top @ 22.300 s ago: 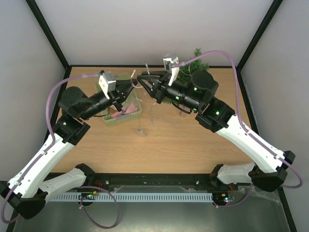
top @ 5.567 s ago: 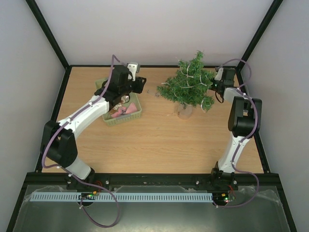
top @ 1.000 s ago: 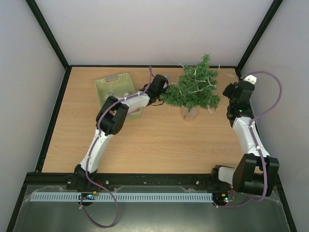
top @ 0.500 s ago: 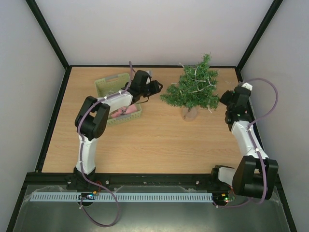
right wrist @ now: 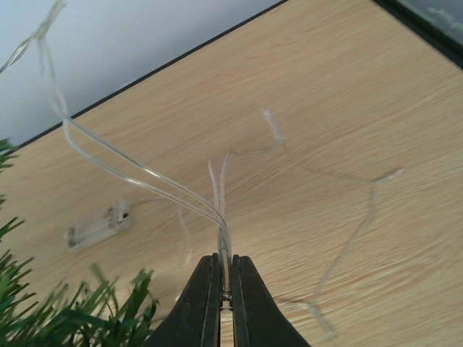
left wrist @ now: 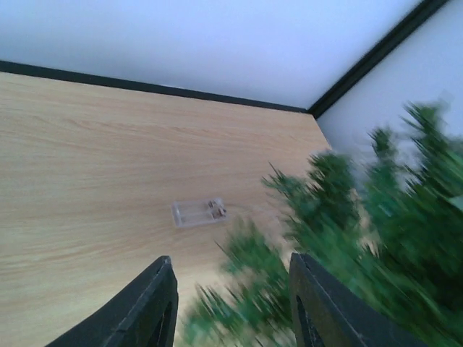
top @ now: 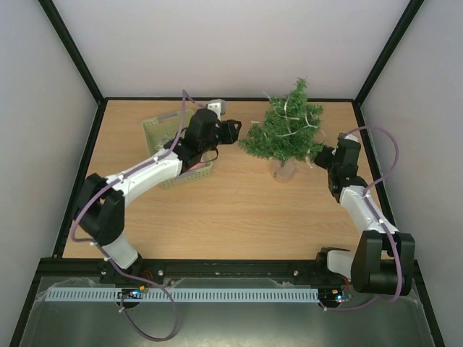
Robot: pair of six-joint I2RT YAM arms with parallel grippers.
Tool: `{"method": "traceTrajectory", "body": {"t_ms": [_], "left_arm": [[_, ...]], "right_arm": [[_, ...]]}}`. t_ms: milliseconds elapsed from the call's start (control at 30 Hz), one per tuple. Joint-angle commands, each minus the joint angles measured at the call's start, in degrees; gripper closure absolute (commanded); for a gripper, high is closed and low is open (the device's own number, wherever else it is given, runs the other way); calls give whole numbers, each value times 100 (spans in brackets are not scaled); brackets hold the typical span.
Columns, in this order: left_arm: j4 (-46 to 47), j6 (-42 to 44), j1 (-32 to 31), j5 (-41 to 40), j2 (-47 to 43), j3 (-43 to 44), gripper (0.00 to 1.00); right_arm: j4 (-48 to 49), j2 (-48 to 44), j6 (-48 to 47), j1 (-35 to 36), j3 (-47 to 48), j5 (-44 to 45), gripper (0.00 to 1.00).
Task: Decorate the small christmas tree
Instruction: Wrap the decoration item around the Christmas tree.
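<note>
One of the shifts: right tool [top: 320, 155], pinching wire [right wrist: 213, 217], moved nearer the small christmas tree [top: 286, 134].

small christmas tree [left wrist: 347, 238] blurred in left wrist view, cropped rt

Soft, even overhead light, faint shadows; heavy motion blur on the small christmas tree [left wrist: 347, 238], left wrist view.

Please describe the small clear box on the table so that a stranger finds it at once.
Find the small christmas tree at the far side of the wooden table. On the bare wood beside its lower branches lies a small clear box. It is the only flat, see-through rectangle; the thin clear wire near it is only a strand.
</note>
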Motion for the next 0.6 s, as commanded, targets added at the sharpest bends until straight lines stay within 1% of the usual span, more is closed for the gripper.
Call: {"method": "traceTrajectory", "body": {"t_ms": [0, 67, 167, 333, 567], "left_arm": [[-222, 580, -612, -1070, -600, -616, 56], [-185, 626, -866, -1262, -815, -819, 57], [-285, 664, -1198, -1508, -964, -876, 57], [-274, 729, -1428, -1503, -947, -851, 57], [-430, 888, -1511, -2036, -854, -824, 57]], "right_arm": [[368, -102, 184, 338, -122, -225, 98], [451, -120, 240, 476, -174, -194, 98], [572, -111, 332, 658, -232, -178, 98], [631, 8, 470, 773, -266, -219, 98], [646, -17, 408, 941, -215, -290, 98]]}}
